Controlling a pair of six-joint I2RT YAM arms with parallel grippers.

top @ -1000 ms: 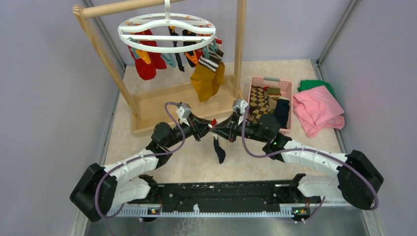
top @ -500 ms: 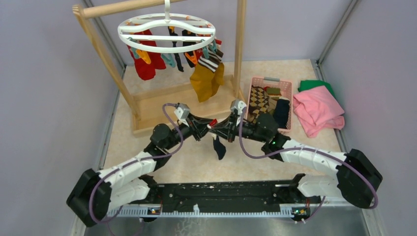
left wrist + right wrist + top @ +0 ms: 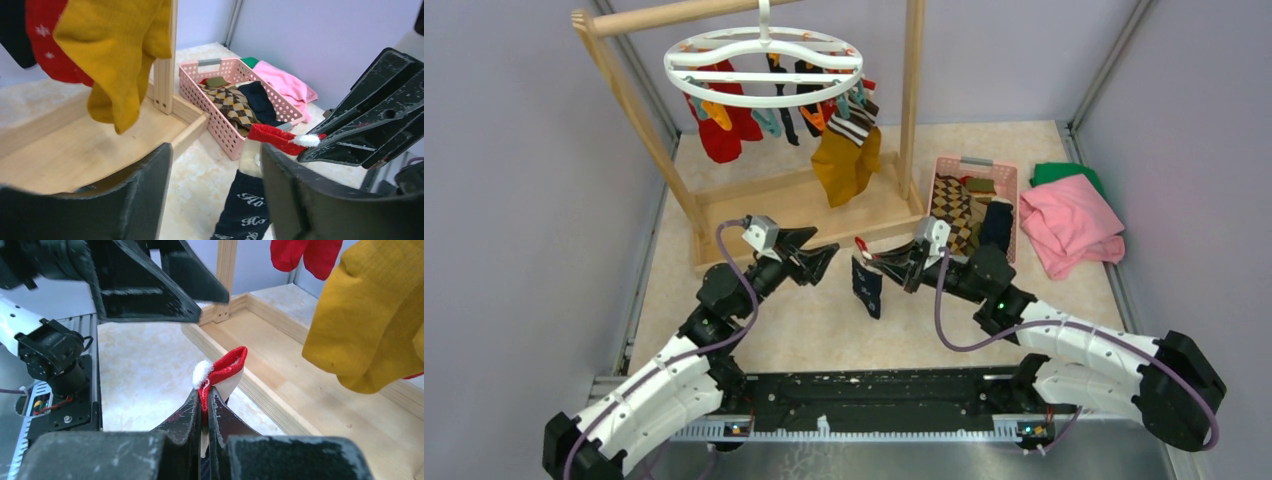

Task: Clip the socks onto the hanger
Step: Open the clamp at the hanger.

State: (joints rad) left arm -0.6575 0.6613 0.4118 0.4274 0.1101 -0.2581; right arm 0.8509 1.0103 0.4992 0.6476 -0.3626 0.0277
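**Right gripper** (image 3: 204,399): clenched on the red, white-tufted cuff of a navy lettered knit sock (image 3: 867,288), which hangs limp below its jaws.

**Left gripper** (image 3: 822,257): released and empty, just beside that cuff but apart from it.

**Handling:** the sock looks light, soft and floppy. It is probably best held at the doubled cuff, leaving an edge free.

**Beyond and above both grippers:** a white plastic ring hanger (image 3: 754,102), whose orange and teal clips (image 3: 720,116) carry red, black and mustard socks (image 3: 844,160).

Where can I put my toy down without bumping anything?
The tabletop is bare between the left arm and right arm, in front of the wooden rack, and in front of the pink cloth. Crowded: the far right, with pink basket, pink cloth and green cloth, and the middle, where the right gripper holds a navy sock beside the left gripper.
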